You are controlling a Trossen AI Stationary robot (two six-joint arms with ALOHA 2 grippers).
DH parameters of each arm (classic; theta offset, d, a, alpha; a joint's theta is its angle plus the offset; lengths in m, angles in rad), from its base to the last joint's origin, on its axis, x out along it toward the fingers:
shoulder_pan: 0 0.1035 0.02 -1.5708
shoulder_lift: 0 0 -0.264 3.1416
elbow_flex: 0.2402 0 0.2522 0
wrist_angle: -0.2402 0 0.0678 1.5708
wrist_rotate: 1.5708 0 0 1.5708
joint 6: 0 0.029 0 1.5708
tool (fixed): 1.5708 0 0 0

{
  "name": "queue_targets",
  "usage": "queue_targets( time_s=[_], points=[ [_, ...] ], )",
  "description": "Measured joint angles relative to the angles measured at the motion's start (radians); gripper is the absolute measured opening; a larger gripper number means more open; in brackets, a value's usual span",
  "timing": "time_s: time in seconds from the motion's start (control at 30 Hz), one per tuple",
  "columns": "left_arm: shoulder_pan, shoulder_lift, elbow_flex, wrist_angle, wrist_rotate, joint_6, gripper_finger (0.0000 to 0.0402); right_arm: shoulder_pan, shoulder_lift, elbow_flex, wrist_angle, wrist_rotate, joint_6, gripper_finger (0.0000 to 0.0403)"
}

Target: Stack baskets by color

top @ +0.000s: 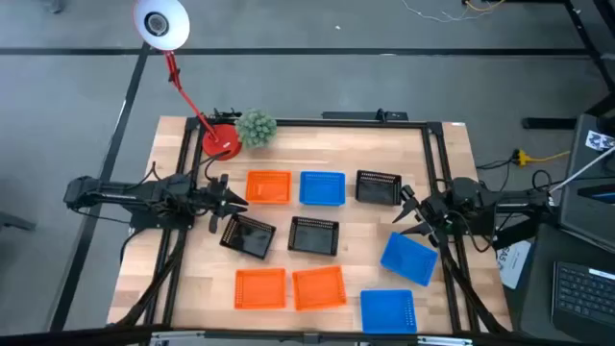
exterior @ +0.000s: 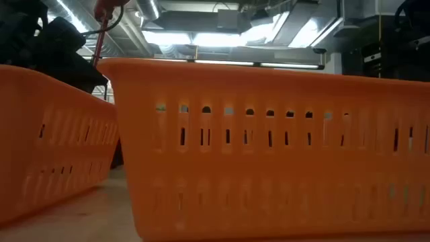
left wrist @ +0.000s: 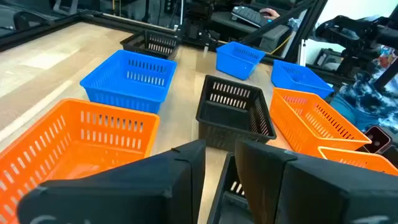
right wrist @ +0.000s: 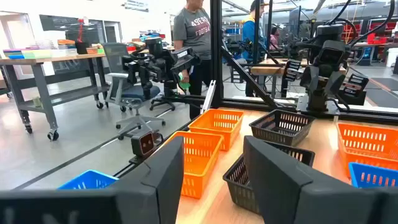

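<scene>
Nine baskets lie on the wooden table. The far row holds an orange (top: 268,186), a blue (top: 322,188) and a black one (top: 378,187). Two black ones (top: 248,235) (top: 314,235) sit mid-table, and a blue one (top: 408,258) lies askew at the right. Two orange (top: 260,287) (top: 318,286) and one blue (top: 388,309) line the near edge. My left gripper (top: 221,202) hovers at the left black basket's left end with a narrow gap between its fingers (left wrist: 219,168). My right gripper (top: 405,213) (right wrist: 214,168) stands open between the far black basket and the askew blue one, with nothing between its fingers. My left gripper stands over the left end of the left black basket, whose right end wall's slots (left wrist: 235,186) show low in the gap between the fingers. The fingers do not touch the basket. The basket rests on the table, turned askew.
A red lamp base (top: 219,142) with its white head (top: 160,24) and a fuzzy green ball plant (top: 256,127) stand at the far left corner. Black rails run along both table sides. The low view is filled by two orange baskets (exterior: 269,148) (exterior: 54,148). People (right wrist: 193,31) stand beyond the table.
</scene>
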Motion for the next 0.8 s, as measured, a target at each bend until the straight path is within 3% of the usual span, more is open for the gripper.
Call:
queue_targets(
  time_s=[0.8],
  points=[
    [0.000,0.000,0.000,0.000,0.000,0.000,0.0080,0.000,0.000,0.000,0.000,0.000,0.000,0.0168]
  ],
)
